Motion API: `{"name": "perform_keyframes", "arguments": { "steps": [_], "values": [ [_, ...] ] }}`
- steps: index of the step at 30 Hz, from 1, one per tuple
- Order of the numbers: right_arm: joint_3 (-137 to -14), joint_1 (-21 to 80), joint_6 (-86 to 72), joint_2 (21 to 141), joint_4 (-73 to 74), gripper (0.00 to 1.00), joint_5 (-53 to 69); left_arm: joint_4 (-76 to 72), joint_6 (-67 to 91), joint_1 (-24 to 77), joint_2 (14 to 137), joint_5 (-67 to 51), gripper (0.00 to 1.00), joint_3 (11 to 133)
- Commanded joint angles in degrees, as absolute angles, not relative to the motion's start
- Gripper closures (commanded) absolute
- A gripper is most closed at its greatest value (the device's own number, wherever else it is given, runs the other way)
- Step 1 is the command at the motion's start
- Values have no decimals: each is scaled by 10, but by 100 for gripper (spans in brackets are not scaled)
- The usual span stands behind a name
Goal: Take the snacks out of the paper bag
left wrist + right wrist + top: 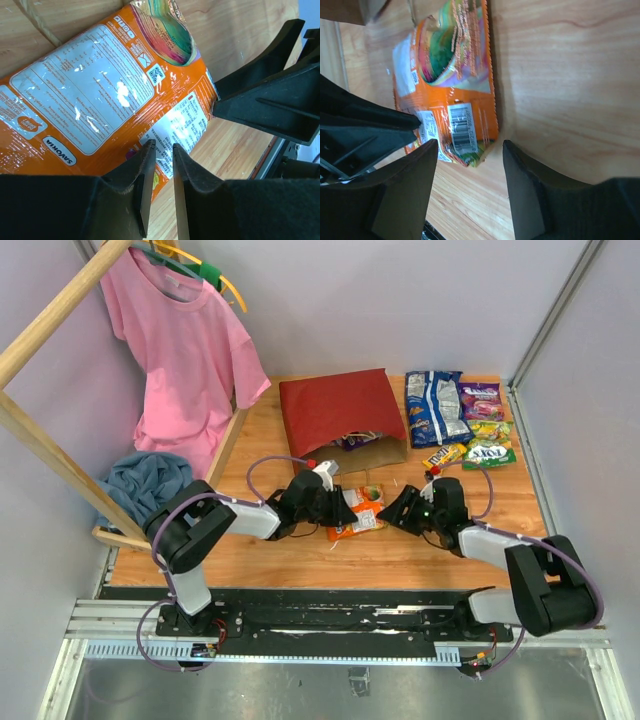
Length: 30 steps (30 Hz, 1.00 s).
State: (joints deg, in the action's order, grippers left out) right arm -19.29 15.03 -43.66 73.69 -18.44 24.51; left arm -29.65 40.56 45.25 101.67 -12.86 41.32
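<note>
While both arms crowd the same spot, the thing to look at is the orange packet (358, 512). It's lying flat on the wooden table (250, 550), near-middle, just this side of the paper bag's mouth.

From the left wrist view you get its back panel: a grey nutrition table, a QR code, and a white oval label that looks like "SAVORIA" (upside down, so don't quote me). The right wrist view shows a barcode near its corner and a green-pink swirl picture further up. The fine print is too blurry to read.

The left gripper (160, 146) has its jaws nearly together, just a slit, with the packet's edge right at the tips. Honestly can't tell whether it's pinching the foil. The right gripper (470, 144) has its jaws spread wide, straddling the barcode corner without gripping it.

The red paper bag (335, 410) lies on its side, far-middle, with something purple showing in the mouth. The other snacks sit far-right: blue-white bag (435, 405), purple bag (482, 398), green bags (490, 440), yellow pack (445, 455). Their logos are hard to read from overhead.
</note>
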Motion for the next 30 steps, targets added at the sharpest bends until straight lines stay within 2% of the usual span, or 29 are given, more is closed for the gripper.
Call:
{"name": "perform_keyframes", "arguments": {
  "steps": [1,8,17,20,30],
  "values": [
    [-168,146,-462,797,-232,42,251,-214,384,457,1049,-58,73,381],
    [-144,141,-502,870,-348,44,269,-176,371,457,1075,-32,76,367],
    [-109,128,-544,915,-502,60,330,-175,366,457,1079,-23,77,348],
    [-104,124,-546,905,-511,66,353,-174,365,457,1080,-19,77,348],
    [-73,80,-530,790,-452,63,374,-170,360,456,1078,-13,77,341]
  ]
}}
